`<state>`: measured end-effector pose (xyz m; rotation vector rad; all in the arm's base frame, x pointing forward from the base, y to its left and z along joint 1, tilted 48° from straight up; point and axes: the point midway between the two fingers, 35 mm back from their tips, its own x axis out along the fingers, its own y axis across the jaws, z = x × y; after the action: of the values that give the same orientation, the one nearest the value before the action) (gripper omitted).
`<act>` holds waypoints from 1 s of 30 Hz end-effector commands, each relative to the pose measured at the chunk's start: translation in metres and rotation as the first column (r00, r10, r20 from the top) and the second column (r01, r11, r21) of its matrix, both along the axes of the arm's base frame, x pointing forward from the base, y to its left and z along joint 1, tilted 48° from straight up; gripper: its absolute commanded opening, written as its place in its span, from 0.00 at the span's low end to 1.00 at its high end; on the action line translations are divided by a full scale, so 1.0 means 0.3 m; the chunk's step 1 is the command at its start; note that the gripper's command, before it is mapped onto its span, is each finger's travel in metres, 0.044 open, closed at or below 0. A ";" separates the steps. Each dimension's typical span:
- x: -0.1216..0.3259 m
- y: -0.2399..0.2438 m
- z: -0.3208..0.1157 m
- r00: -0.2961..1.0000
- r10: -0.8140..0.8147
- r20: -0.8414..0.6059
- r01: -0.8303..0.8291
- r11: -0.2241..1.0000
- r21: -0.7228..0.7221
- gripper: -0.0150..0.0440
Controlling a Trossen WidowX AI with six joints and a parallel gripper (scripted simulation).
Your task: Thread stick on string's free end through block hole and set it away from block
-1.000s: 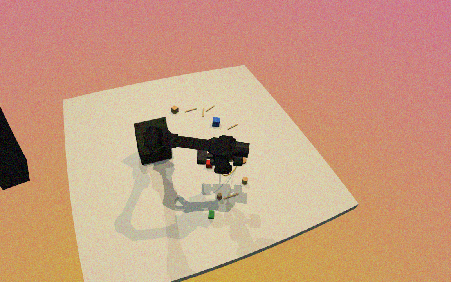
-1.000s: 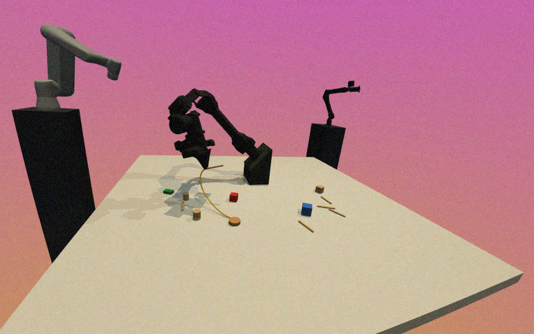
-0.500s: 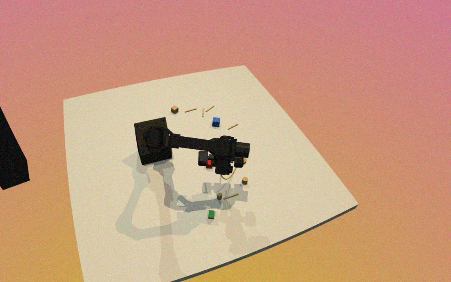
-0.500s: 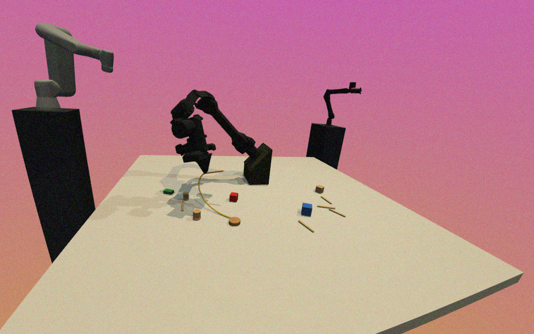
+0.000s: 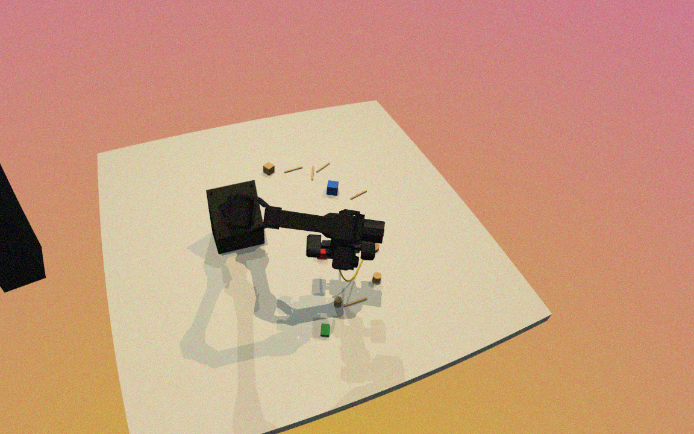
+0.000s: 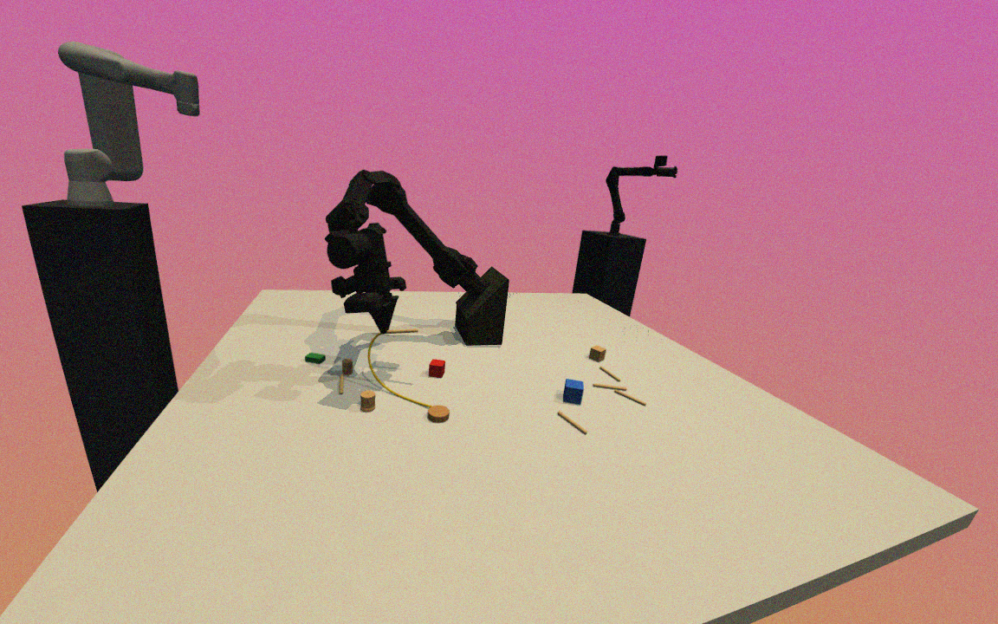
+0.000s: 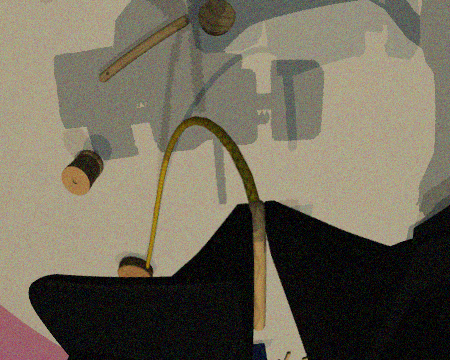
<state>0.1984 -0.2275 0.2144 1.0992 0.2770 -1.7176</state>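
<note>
My gripper [image 6: 385, 331] [image 7: 256, 214] is shut on the thin wooden stick [image 6: 403, 331] [image 7: 259, 290], near its string end, and holds it above the table. In the top view the arm hides the fingertips. The yellow string [image 5: 349, 279] [image 6: 370, 360] [image 7: 159, 192] arcs from the stick down to the round wooden button [image 5: 376, 248] [image 6: 438, 414] [image 7: 135, 271] on the table. A small wooden cube [image 5: 268, 168] [image 6: 597, 353] stands on the table, far from the gripper and to the right in the exterior view. No hole is visible in it at this size. The string runs through nothing.
A red cube [image 5: 322, 254] [image 6: 437, 368] is near the arm, a blue cube [image 5: 332, 187] [image 6: 573, 392] among loose sticks [image 5: 358, 194] [image 6: 572, 423]. Two wooden cylinders [image 5: 376, 278] [image 6: 366, 400], another stick [image 5: 355, 301] [image 6: 341, 384] and a green block [image 5: 325, 330] [image 6: 314, 358] lie on the other side.
</note>
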 end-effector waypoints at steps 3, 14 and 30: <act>0.001 -0.017 -0.022 1.000 -0.006 -0.018 0.006 1.000 -0.025 0.25; 0.002 -0.048 -0.058 0.999 -0.028 -0.038 0.025 0.997 -0.072 0.25; -0.003 -0.088 -0.113 0.996 -0.065 -0.068 0.054 0.988 -0.145 0.25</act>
<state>0.1983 -0.2520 0.1844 0.9704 0.1688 -1.7952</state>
